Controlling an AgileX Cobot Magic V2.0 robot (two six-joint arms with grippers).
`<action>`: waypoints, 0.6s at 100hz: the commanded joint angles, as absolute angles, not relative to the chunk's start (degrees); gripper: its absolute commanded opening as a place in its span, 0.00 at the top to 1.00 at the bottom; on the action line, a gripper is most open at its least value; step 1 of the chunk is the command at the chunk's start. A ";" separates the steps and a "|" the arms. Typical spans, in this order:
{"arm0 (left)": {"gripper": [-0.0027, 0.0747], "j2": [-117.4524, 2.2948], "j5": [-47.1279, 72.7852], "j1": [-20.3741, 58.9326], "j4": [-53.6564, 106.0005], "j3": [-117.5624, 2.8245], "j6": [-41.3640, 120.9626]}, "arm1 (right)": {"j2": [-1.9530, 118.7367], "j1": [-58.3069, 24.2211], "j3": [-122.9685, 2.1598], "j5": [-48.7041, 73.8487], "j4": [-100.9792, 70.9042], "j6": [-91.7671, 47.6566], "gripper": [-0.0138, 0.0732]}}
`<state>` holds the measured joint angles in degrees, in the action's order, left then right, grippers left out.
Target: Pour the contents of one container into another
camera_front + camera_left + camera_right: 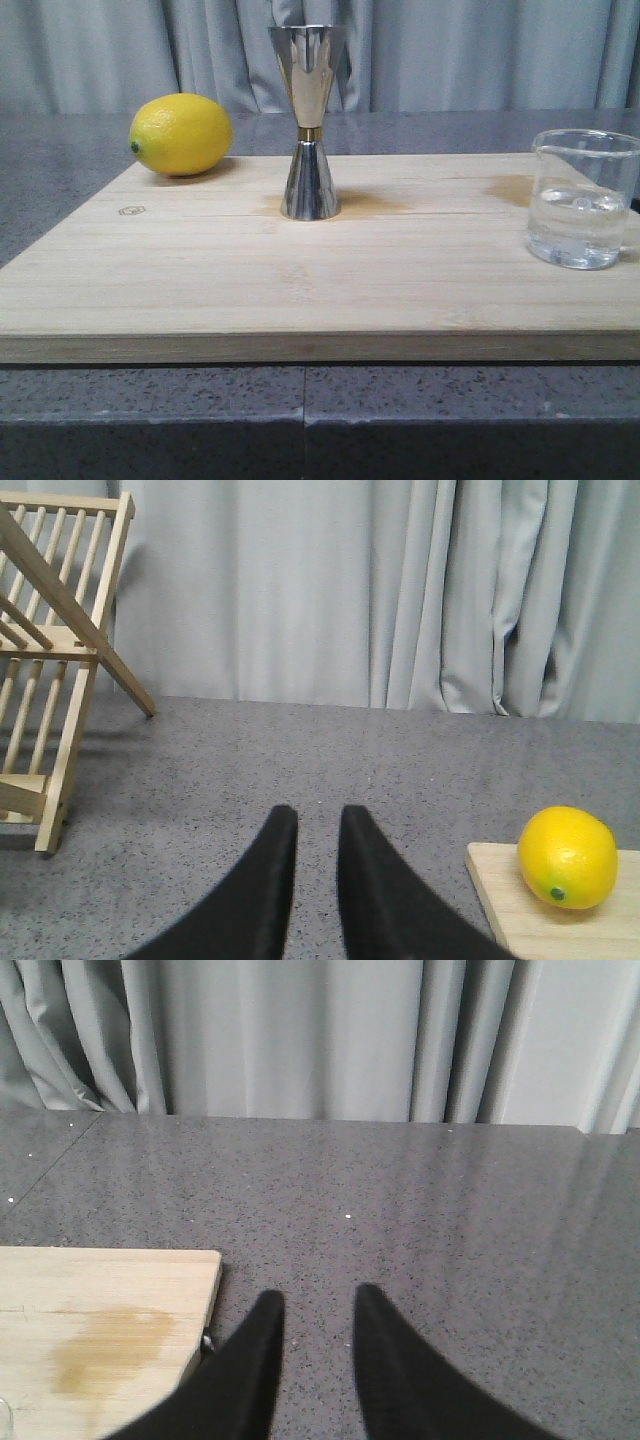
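The clear glass beaker (583, 200) stands upright at the right end of the wooden board (200, 280), holding some clear liquid. The steel jigger (308, 120), hourglass-shaped with a gold band at its waist, stands upright near the board's middle back. Neither gripper shows in the front view. My left gripper (318, 820) hovers open over the grey counter, left of the board, with nothing between its fingers. Off the board's right end, my right gripper (318, 1300) is open and empty over the counter. Neither wrist view shows the jigger.
A yellow lemon (180, 133) lies on the board's back left corner and also shows as the lemon (567, 857) in the left wrist view. A wooden rack (60, 630) stands further left on the counter. Grey curtains hang behind. Damp stains (110, 1345) mark the board.
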<state>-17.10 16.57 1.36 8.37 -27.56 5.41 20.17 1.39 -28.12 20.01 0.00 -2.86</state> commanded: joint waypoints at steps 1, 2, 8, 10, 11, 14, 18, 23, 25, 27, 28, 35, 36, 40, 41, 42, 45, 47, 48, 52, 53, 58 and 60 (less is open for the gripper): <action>0.50 -18.02 12.29 1.47 7.43 -29.55 5.54 | 21.15 1.73 -30.04 15.56 0.47 -3.37 0.38; 0.48 -18.02 12.29 1.47 7.43 -29.55 5.54 | 21.15 1.73 -30.04 15.56 0.47 -3.37 0.37; 0.34 -18.02 12.29 1.47 7.55 -29.55 5.54 | 21.15 1.73 -30.04 15.56 0.47 -3.37 0.26; 0.31 -18.02 12.29 1.47 7.55 -29.55 5.54 | 21.15 1.73 -30.04 15.56 0.47 -3.37 0.23; 0.30 -18.02 12.29 1.47 7.55 -29.55 5.54 | 21.15 1.73 -30.04 15.56 0.47 -3.37 0.23; 0.28 -18.02 12.29 1.47 7.55 -29.55 5.54 | 21.15 1.73 -30.04 15.56 0.47 -3.37 0.21; 0.28 -18.02 12.29 1.47 7.55 -29.55 5.54 | 21.15 1.73 -30.04 15.56 0.47 -3.37 0.21; 0.29 -18.02 12.29 1.47 7.55 -29.55 5.54 | 21.15 1.73 -30.04 15.56 0.47 -3.37 0.21; 0.30 -18.02 12.29 1.47 7.63 -29.55 5.54 | 21.15 1.73 -30.04 15.56 0.47 -3.37 0.21; 0.30 -18.02 12.29 1.47 7.63 -29.55 5.54 | 21.15 1.73 -30.04 15.56 0.47 -3.37 0.21; 0.31 -18.02 12.29 1.47 7.63 -29.55 5.54 | 21.15 1.73 -30.04 15.56 0.47 -3.37 0.21; 0.33 -18.02 12.29 1.47 7.63 -29.55 5.54 | 21.15 1.73 -30.04 15.41 0.47 -3.37 0.21; 0.33 -18.02 12.29 1.47 7.63 -29.55 5.54 | 21.15 1.73 -30.04 15.41 0.47 -3.37 0.21; 0.34 -18.02 12.06 1.47 7.68 -29.55 5.54 | 21.15 1.73 -30.04 15.15 0.00 -3.37 0.21; 0.35 -18.02 12.05 1.47 7.81 -29.55 5.54 | 21.15 1.73 -30.04 14.96 0.00 -3.37 0.21; 0.35 -18.02 11.90 1.47 7.79 -29.55 5.54 | 21.15 1.73 -30.04 14.98 0.00 -3.37 0.21; 0.36 -18.02 11.66 1.47 8.11 -29.55 5.54 | 21.15 1.73 -30.04 14.86 0.00 -3.37 0.21; 0.36 -18.02 11.66 1.47 8.51 -29.55 5.54 | 21.15 1.73 -30.04 14.86 -0.67 -3.37 0.21; 0.37 -18.02 11.77 1.47 8.67 -29.55 5.54 | 21.15 1.73 -30.04 14.86 -0.85 -3.37 0.21; 0.37 -18.02 12.17 1.47 9.61 -29.55 5.54 | 21.15 1.73 -30.04 15.45 -1.87 -3.37 0.21; 0.37 -18.02 12.32 1.47 9.63 -29.55 5.54 | 21.15 1.73 -30.04 15.83 -2.27 -3.37 0.21; 0.37 -18.02 12.62 1.47 9.75 -29.55 5.54 | 21.15 1.73 -30.04 16.80 -2.79 -3.37 0.21; 0.37 -18.02 12.76 1.47 9.75 -29.65 5.54 | 21.15 1.73 -30.04 17.11 -2.79 -3.37 0.21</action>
<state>-17.10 16.57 1.36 8.57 -27.56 5.44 20.17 1.39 -28.12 20.18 -1.86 -2.86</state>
